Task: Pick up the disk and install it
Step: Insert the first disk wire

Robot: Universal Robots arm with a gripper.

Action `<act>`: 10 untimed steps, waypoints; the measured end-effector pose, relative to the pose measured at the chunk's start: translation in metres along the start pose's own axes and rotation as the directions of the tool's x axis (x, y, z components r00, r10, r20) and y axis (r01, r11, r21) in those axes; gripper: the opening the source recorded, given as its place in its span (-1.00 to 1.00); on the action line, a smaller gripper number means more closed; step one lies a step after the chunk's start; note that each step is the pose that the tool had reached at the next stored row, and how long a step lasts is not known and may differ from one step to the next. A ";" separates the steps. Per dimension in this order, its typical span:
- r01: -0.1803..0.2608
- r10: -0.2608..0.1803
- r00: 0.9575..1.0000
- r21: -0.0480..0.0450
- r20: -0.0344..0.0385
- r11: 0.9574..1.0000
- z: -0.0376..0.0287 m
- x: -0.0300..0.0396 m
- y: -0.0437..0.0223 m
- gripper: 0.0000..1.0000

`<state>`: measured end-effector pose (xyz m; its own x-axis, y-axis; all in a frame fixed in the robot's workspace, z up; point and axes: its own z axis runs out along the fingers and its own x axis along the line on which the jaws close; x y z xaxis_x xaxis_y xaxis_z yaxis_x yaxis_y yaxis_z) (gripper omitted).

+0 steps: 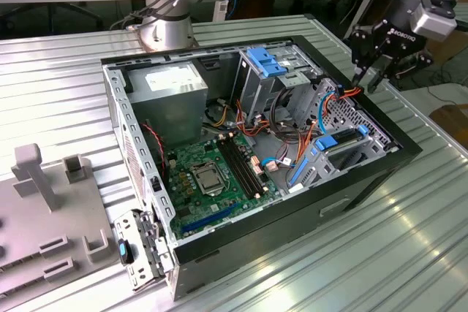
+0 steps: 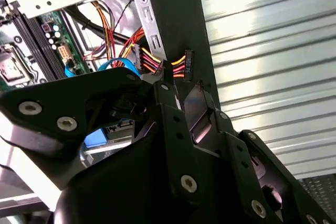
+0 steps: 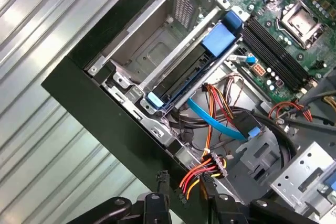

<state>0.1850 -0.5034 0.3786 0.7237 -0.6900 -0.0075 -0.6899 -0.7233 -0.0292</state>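
Now, hand (image 1: 368,82) part open and empty just over the case rim (image 3: 79,77), disk (image 3: 189,72) inside the grey cage (image 3: 152,51) nearby.

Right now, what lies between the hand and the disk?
In the first wrist view, a red, orange and yellow wire bundle and a flat blue cable lie between the hand and the disk.

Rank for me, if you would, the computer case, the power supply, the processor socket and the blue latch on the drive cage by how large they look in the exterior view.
1. computer case
2. power supply
3. blue latch and processor socket: these look about alike, so I leave them unranked.
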 end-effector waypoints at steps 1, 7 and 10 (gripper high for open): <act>0.018 -0.018 1.000 0.000 0.000 1.000 0.0003 0.0000 0.0000 -0.27; 0.083 -0.083 0.997 -0.010 -0.006 0.996 0.0031 0.0007 -0.0024 -0.27; 0.108 -0.109 0.994 -0.021 -0.014 0.994 0.0048 -0.0009 -0.0047 -0.27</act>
<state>0.1876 -0.4993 0.3739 0.7941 -0.6077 0.0098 -0.6077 -0.7941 -0.0086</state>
